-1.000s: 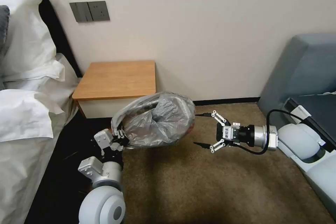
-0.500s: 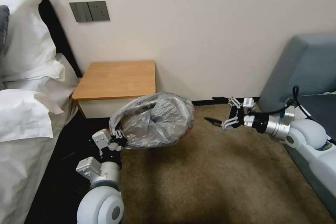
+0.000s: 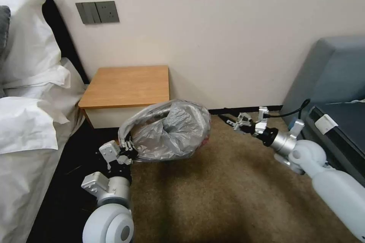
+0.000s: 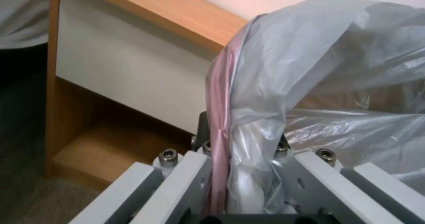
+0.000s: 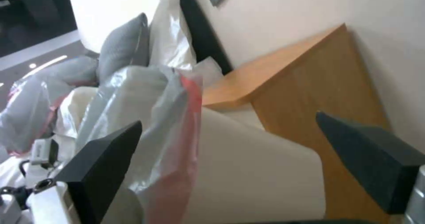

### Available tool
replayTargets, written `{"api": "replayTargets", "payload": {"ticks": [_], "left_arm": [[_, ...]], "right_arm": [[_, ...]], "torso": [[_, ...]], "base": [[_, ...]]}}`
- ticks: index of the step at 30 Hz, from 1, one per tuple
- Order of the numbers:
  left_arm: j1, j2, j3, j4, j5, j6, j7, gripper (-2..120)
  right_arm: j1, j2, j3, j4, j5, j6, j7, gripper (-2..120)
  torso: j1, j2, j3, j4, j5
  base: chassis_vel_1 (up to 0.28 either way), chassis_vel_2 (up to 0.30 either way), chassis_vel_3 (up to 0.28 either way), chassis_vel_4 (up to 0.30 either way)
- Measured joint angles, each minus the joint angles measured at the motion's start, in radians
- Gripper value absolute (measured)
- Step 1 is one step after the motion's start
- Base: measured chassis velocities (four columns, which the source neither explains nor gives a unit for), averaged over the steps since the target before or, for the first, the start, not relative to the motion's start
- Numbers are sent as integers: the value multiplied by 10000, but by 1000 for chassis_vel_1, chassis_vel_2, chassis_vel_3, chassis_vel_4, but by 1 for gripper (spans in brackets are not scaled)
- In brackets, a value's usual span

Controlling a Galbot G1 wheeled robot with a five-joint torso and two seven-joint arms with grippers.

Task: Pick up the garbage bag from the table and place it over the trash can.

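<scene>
The garbage bag (image 3: 169, 131), a thin, crinkled grey film with a pinkish-red edge, was draped over the trash can (image 5: 248, 170) on the carpet (image 3: 228, 197), just in front of the table (image 3: 127, 85) and slightly to its right. In the head view the bag covered the bin's top and sagged into the bin's open mouth. In the right wrist view the bin's cream-white side showed bare below the film.

The left gripper (image 3: 127, 148) sat at the bag's near-left edge, its fingers closed on a gathered fold of the plastic. In the left wrist view the pink edge and the bunched film ran straight down between the two metal fingers (image 4: 186, 180), pinched there.

The right gripper (image 3: 232, 120) hovered low over the carpet just beside the bag's right side, apart from it, pointing toward it. Its two dark fingertips (image 5: 106, 157) stood wide apart with nothing between them; the bag's reddish edge and the bin wall lay beyond the gap.

The table had an orange-brown wooden top, a white drawer front and a lower shelf. A bed with white pillows (image 3: 26, 57) lay to the left, a grey sofa (image 3: 334, 76) to the right, and a grey switch plate (image 3: 97, 12) was on the wall.
</scene>
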Motion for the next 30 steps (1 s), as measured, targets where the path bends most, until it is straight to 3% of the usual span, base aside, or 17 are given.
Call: {"api": "replayTargets", "payload": {"ticks": [16, 30], "left_arm": [[-63, 40, 7, 103, 1, -34, 0, 5], [-82, 1, 13, 117, 1, -37, 0, 5]], "right_arm": [[221, 314, -431, -131, -439, 74, 117, 100], [225, 346, -724, -178, -280, 12, 118, 74]], "torso": [[0, 0, 0, -1, -1], [0, 0, 0, -1, -1]], "base": [[0, 0, 0, 0], [0, 0, 0, 0]]}}
